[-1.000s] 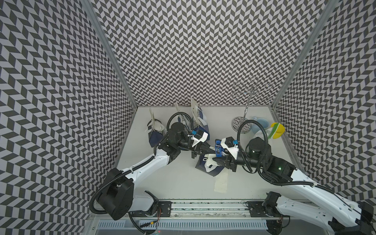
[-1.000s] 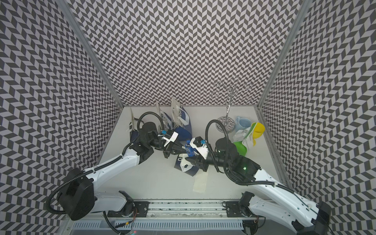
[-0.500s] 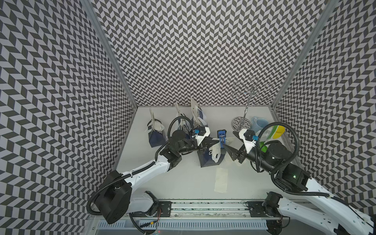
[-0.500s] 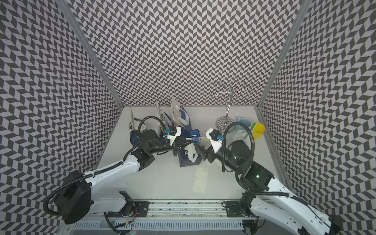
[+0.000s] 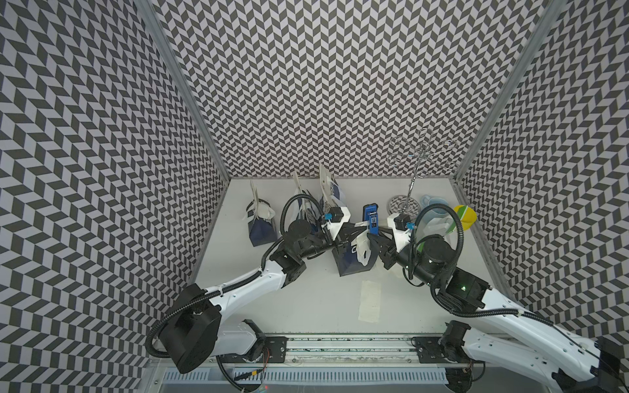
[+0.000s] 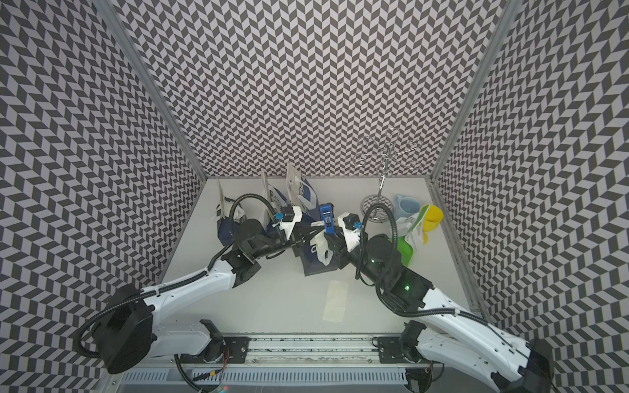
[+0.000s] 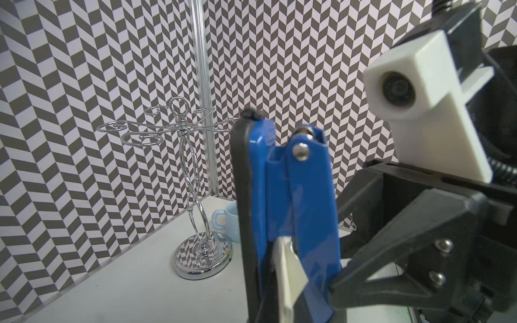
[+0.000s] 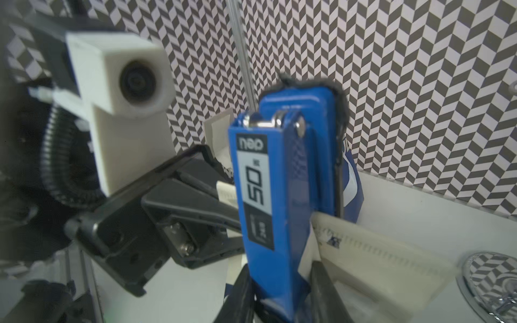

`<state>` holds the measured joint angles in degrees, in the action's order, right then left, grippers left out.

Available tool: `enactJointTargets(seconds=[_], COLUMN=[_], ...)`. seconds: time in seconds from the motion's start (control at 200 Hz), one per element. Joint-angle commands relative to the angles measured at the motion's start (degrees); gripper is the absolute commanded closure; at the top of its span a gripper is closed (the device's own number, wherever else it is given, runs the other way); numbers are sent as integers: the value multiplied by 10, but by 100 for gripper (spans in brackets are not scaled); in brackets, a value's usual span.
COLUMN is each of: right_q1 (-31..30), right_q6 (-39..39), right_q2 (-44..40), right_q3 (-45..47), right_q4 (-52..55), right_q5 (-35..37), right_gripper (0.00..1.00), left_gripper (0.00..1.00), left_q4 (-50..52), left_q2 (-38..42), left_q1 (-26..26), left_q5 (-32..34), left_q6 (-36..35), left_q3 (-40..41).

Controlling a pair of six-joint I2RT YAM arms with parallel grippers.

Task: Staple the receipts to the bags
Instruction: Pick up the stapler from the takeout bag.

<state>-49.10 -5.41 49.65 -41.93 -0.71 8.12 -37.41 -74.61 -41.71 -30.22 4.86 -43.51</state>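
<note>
Overhead, loose receipt (image 5: 369,301) shows — wrists see stapler (image 8: 279,209).

A chrome mug tree (image 5: 401,205) is standing at the far right of the white table (image 5: 306,299). A pale blue mug (image 5: 432,202) is sitting just right of its base, and a yellow cup (image 5: 467,217) is resting nearer the right herringbone wall (image 5: 561,170).

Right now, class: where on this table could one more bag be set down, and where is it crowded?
Bare: the front, between the left arm and the loose receipt; the back, between the blue bags and the mug stand. Crowded: the middle, around the stapler and centre bag, and the cups on the right.
</note>
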Motion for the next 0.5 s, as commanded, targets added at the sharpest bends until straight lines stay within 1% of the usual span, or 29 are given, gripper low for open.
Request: enactJointTargets(seconds=[0.0,0.085,0.12,0.195,0.34,0.496], right_q1=[2,4,6,11,34,67], right_q6=[-14,-12,-8,-8,-27,-44], right_q2=[4,2,-2,-12,-49,-89], right_q3=[-19,-32,-36,-42,-41,-28], right_q4=[-62,-55,-53,-51,-63,-78], right_q5=[47,64,70,110,203,274], right_gripper=[88,95,96,100,100,100], left_gripper=[100,100,100,100,100,100], left_q4=[-60,-56,-54,-56,-53,-50], left_q2=[15,19,21,27,44,76], left_q1=[-7,-7,-7,-7,-7,-7], left_q5=[-7,-2,1,12,23,40], left_q6=[12,13,14,16,19,19], left_q3=[-7,0,3,15,39,70])
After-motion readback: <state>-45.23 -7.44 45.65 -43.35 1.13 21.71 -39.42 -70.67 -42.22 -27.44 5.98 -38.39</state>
